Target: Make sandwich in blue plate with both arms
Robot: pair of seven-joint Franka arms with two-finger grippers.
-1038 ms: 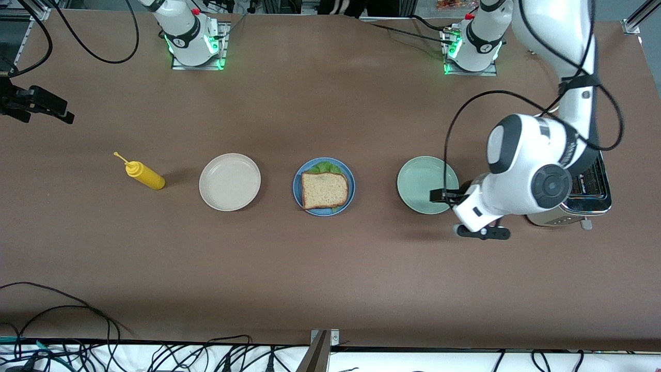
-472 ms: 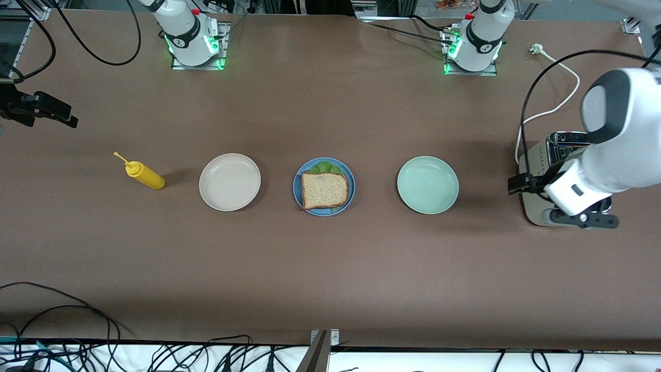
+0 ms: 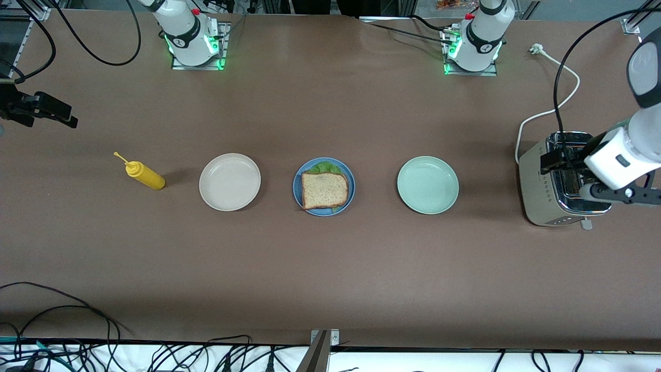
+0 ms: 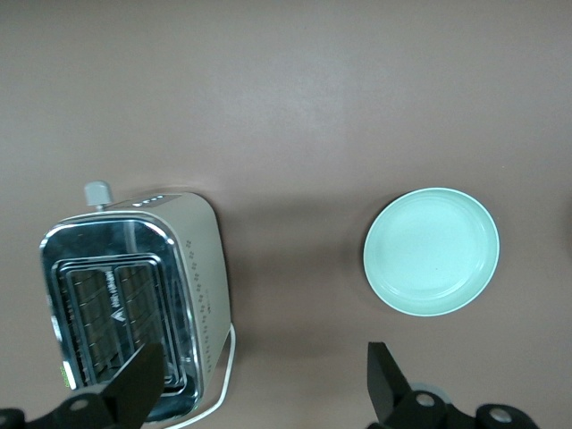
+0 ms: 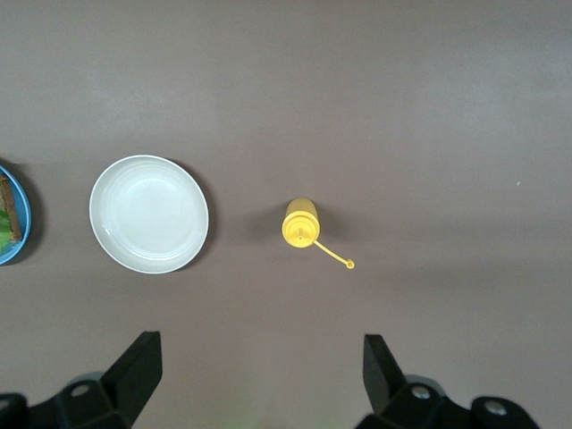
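Note:
The blue plate (image 3: 297,193) sits mid-table between two other plates. On it lies the sandwich: a brown bread slice (image 3: 324,189) on top, with green lettuce (image 3: 325,167) peeking from under its edge. Anything beneath is hidden. My left gripper (image 3: 550,161) hangs open and empty over the toaster (image 3: 546,207); in the left wrist view its gripper (image 4: 264,375) shows wide-spread fingers. My right gripper (image 3: 51,111) is high over the right arm's end of the table, open and empty (image 5: 259,366). The blue plate's rim (image 5: 21,223) shows at the right wrist view's edge.
A pale mint plate (image 3: 427,185) (image 4: 432,251) lies between the blue plate and the toaster (image 4: 134,286). A beige plate (image 3: 230,182) (image 5: 149,214) and a yellow squeeze bottle (image 3: 146,175) (image 5: 300,222) lie toward the right arm's end. A white cord (image 3: 547,111) trails from the toaster.
My left arm has swung from over the mint plate to over the toaster, staying open. The right gripper has barely shifted. The sandwich has not moved.

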